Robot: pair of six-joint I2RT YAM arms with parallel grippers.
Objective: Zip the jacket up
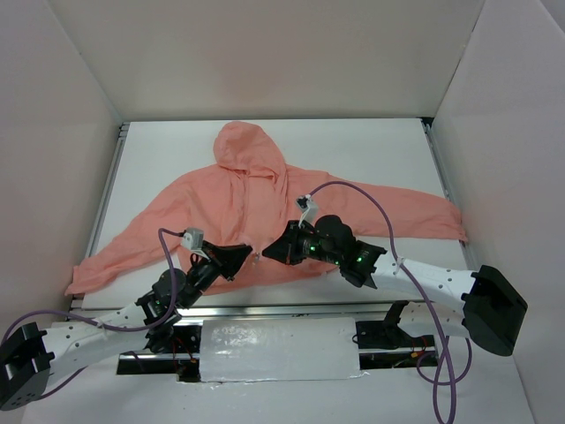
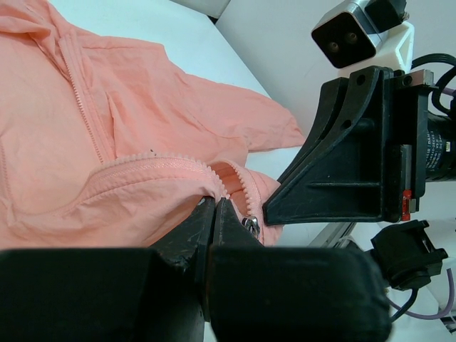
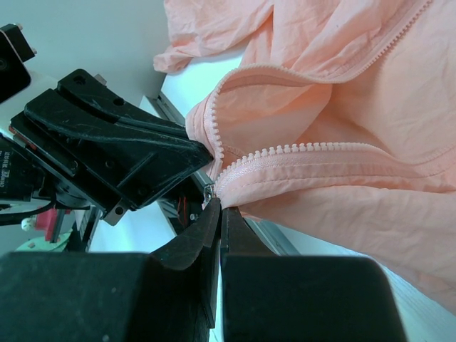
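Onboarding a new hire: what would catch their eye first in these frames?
A salmon-pink hooded jacket lies spread across the white table, hood at the far side. The left gripper and right gripper meet at its near hem, both shut on fabric beside the open zipper teeth.

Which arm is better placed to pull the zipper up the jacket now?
Probably the right: the right gripper is shut right under the metal zipper pull, while the left gripper pinches the jacket hem, anchoring it.

Jacket [image 1: 265, 208] spread on white tabletop [image 1: 371, 150], hood at far side. Left claw [image 1: 242, 257] and right claw [image 1: 270, 251] meet at near hem, centre front.
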